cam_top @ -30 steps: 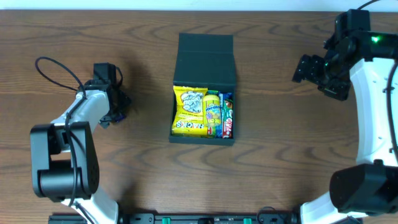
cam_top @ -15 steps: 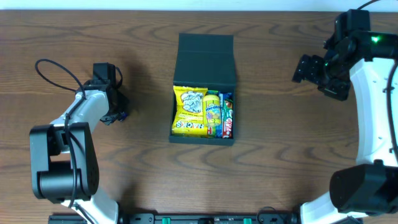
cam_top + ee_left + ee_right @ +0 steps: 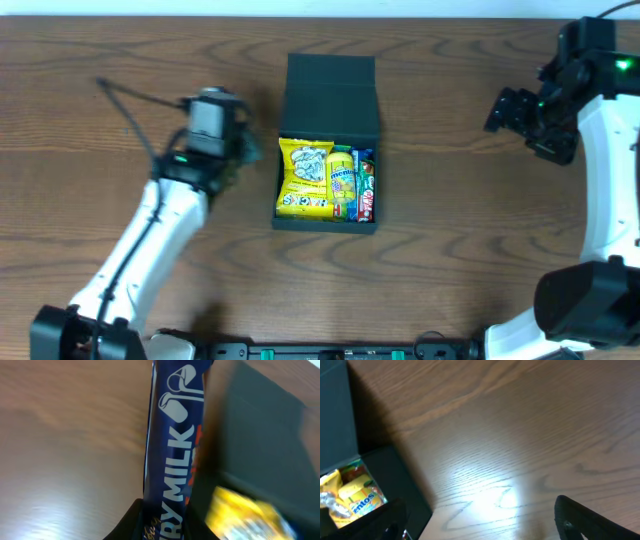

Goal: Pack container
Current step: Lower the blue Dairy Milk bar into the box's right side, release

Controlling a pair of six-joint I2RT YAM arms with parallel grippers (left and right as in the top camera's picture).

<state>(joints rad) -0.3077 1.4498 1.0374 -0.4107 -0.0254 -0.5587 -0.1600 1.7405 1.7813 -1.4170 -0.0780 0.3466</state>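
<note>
Gripping glossy blue choc bar, L jaws prob. clamped; R jaws apart; matte container open.

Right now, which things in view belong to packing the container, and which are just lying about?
Belongs to the job:
container, lid open
yellow packet and Mentos roll, already inside
Dairy Milk bar, gripped by the left end effector

Just there:
right end effector, open, holding nothing, well off to the side
wooden table

"RY MILK" on blue wrapper; "entos" on roll.
</note>
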